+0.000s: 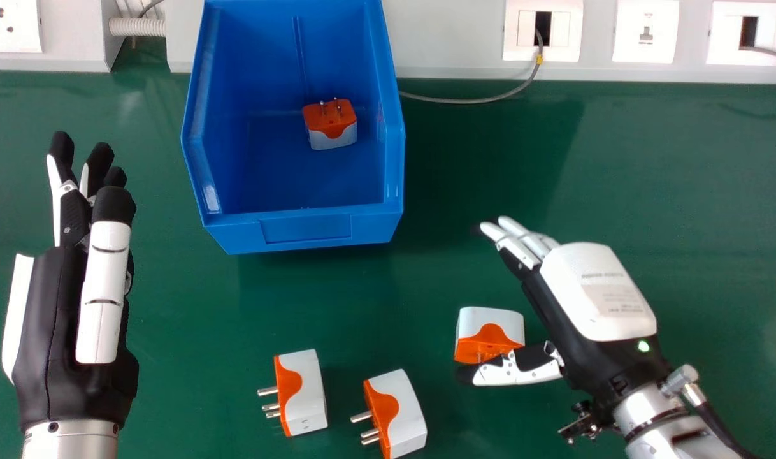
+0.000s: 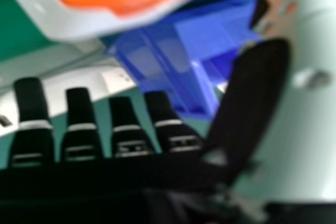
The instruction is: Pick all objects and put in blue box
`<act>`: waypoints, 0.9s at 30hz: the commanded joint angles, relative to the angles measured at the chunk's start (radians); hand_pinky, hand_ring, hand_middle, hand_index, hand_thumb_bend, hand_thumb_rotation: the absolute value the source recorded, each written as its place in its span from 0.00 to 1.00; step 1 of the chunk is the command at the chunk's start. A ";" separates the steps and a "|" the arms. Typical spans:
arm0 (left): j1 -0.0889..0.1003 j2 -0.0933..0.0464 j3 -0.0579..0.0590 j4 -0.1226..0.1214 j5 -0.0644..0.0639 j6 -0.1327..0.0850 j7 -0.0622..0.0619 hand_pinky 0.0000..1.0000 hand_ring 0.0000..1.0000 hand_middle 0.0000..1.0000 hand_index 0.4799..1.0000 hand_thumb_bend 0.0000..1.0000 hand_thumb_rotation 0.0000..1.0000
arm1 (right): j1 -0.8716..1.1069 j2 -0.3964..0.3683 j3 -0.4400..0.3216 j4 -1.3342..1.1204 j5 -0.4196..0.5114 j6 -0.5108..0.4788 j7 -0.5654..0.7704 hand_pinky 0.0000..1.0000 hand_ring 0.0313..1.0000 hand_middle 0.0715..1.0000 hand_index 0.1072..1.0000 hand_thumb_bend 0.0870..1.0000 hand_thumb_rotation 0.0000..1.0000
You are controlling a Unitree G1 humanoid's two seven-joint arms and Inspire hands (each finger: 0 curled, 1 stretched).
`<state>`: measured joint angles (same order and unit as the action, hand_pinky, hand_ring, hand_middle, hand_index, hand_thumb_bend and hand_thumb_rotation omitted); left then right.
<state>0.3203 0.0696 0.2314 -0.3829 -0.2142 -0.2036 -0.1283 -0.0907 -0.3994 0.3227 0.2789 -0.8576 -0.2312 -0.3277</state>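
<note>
The plug nearest the right hand (image 1: 499,317) sits on the green table (image 1: 203,312), a chunky white block with an orange face, a rounded orange tongue curving up into the white. The right hand (image 1: 595,287) is stretched out beside it, fingers straight and well apart from the thumb, gripping nothing. Its thumb lies across the plug's near edge as I look down; whether they touch, I can't tell. Two more plugs lie on the table between the hands, just apart from each other: the left one (image 1: 306,390) and the middle one (image 1: 401,408), each tipped so its metal pins stick out of the orange face towards the left. Beyond them stands the blue box (image 1: 305,231), with one plug inside (image 1: 332,132), orange side up, pins in the air, near the box's right wall. Off to the left, the left hand (image 1: 50,306) is held empty with its fingers straight. Behind it all, a pale panel (image 1: 452,38) with wall sockets (image 1: 646,32) runs along the table's far edge, and a thin grey cable (image 1: 490,100) loops down towards the box.
</note>
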 commanded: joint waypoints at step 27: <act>-0.031 0.015 0.022 -0.015 0.018 -0.022 0.008 1.00 1.00 1.00 1.00 0.63 0.90 | -0.262 0.035 0.209 0.325 -0.077 0.155 0.027 0.68 0.79 0.83 0.79 0.76 0.28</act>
<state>0.3014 0.0768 0.2453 -0.3820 -0.1976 -0.2068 -0.1268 -0.3607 -0.3695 0.5139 0.5649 -0.9173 -0.0989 -0.3262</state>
